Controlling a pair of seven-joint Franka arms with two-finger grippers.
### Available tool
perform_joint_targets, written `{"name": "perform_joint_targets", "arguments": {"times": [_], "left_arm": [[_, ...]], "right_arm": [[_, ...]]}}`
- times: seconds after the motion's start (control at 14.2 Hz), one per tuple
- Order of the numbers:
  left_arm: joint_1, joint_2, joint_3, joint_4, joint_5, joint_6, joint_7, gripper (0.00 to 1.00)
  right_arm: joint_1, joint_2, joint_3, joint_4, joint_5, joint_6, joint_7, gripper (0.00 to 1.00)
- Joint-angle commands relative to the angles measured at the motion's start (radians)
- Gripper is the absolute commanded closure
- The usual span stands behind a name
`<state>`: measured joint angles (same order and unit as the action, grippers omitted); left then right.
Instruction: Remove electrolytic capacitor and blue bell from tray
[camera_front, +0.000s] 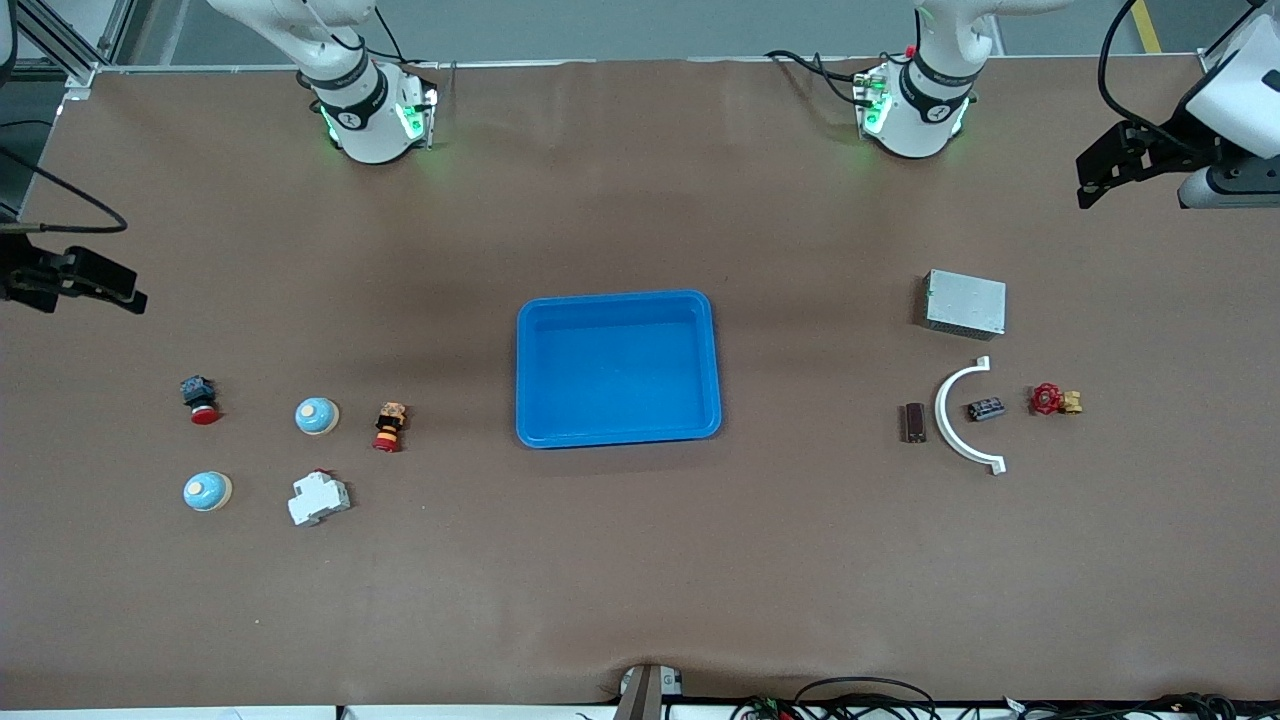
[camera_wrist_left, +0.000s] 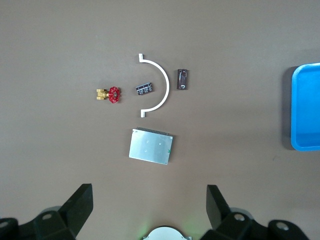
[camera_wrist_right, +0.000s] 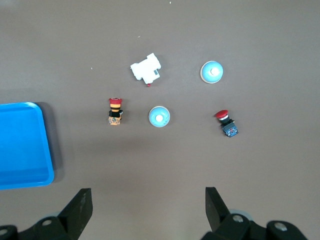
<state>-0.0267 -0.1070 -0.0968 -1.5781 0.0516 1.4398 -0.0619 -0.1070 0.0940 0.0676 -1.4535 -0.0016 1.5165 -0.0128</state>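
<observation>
The capacitor (camera_front: 985, 408) (camera_wrist_left: 144, 89), a small dark cylinder, lies inside a white curved bracket (camera_front: 962, 415) toward the left arm's end of the table. Two pale blue bells lie toward the right arm's end: one bell (camera_front: 316, 416) (camera_wrist_right: 159, 116) beside a yellow-and-red button (camera_front: 389, 426), the other bell (camera_front: 207, 491) (camera_wrist_right: 211, 72) nearer the front camera. A blue tray (camera_front: 617, 297) sits mid-table with nothing in it. My left gripper (camera_front: 1092, 186) (camera_wrist_left: 150, 205) hangs open high over the table's end, above the metal box. My right gripper (camera_front: 132, 298) (camera_wrist_right: 149, 205) hangs open over the other end.
Around the capacitor lie a metal box (camera_front: 964, 302), a dark brown block (camera_front: 914, 422) and a red-handled brass valve (camera_front: 1055, 400). By the bells are a red push button (camera_front: 200, 398) and a white circuit breaker (camera_front: 318, 498). The tray's edge (camera_wrist_left: 306, 107) (camera_wrist_right: 22, 145) shows in both wrist views.
</observation>
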Motion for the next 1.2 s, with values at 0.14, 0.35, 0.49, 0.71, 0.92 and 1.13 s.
{"name": "perform_joint_targets", "arguments": {"times": [0.14,0.35,0.49,0.71,0.92,1.13], "left_arm": [[0.001,-0.010,0.005,0.009,-0.022,-0.016,0.008,0.00],[0.007,-0.010,0.005,0.009,-0.024,-0.016,0.011,0.00],[0.010,-0.011,0.005,0.009,-0.024,-0.016,0.008,0.00],[0.027,-0.011,0.003,0.012,-0.030,-0.016,0.022,0.00],[0.027,-0.005,0.003,0.012,-0.049,-0.016,0.022,0.00],[0.024,0.015,0.000,0.047,-0.033,-0.016,0.016,0.00]], "right_arm": [[-0.008,-0.082,0.018,-0.094,0.020,0.036,0.000,0.00],[0.007,-0.079,0.020,-0.071,0.022,0.031,0.008,0.00],[0.024,-0.076,0.020,-0.041,0.018,0.024,0.020,0.00],[0.033,-0.074,0.018,-0.019,0.008,0.008,0.022,0.00],[0.049,-0.042,0.018,0.067,0.003,-0.073,0.022,0.00],[0.050,-0.043,0.018,0.067,0.006,-0.075,0.024,0.00]]}}
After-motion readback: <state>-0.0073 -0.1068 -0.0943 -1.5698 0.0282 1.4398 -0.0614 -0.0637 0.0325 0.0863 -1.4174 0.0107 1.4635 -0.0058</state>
